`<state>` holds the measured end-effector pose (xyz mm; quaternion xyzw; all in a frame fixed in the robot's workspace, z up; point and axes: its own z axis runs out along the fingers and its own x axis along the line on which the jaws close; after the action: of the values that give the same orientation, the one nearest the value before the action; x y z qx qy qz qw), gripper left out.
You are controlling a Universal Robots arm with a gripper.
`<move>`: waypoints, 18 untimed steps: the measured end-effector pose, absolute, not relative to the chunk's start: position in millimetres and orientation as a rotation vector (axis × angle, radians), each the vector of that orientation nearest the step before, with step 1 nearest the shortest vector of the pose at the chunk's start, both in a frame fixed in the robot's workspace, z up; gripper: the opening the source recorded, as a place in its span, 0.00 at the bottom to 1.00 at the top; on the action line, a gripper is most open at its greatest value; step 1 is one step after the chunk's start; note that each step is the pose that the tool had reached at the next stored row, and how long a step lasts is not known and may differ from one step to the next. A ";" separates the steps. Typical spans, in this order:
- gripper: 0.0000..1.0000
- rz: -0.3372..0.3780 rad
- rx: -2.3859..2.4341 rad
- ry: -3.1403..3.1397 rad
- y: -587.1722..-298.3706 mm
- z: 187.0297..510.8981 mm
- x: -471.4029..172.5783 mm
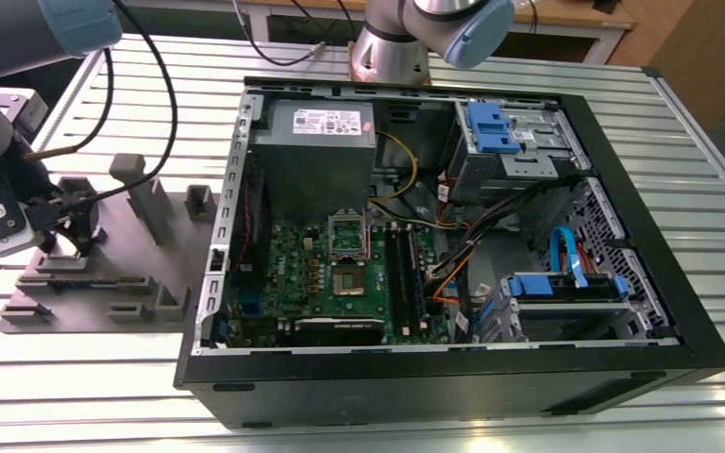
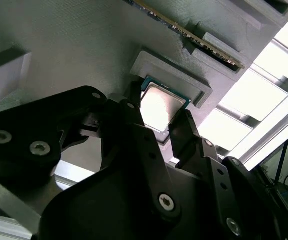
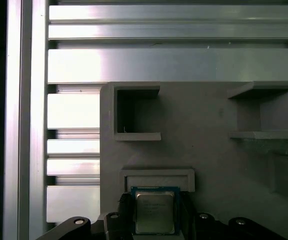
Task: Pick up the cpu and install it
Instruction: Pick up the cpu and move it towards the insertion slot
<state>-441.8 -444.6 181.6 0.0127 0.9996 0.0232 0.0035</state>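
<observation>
Pick-up step: my gripper (image 2: 158, 115) pinches the small silvery square cpu (image 3: 155, 212) on the grey fixture plate (image 3: 209, 150); I judge lifting demands a level hold.

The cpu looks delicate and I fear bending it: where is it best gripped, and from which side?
Probably take the cpu by its two opposite side edges, coming straight down from above: it lies flat, metal top up, on a grey holder whose raised lip blocks one edge.

Exterior view: tall fixture posts (image 1: 148, 203) at 2 o'clock of gripper (image 1: 67, 236), computer case (image 1: 400, 377) at 3, memory stick in its holders at 6.
</observation>
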 end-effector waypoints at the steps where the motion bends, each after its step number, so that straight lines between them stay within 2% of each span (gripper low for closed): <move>1: 0.47 0.073 0.040 3.133 -444.6 181.5 -441.8; 18: 0.47 0.073 0.040 3.133 -444.6 190.6 -441.5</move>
<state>-441.5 -444.6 190.6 0.0128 0.9996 0.0232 0.0035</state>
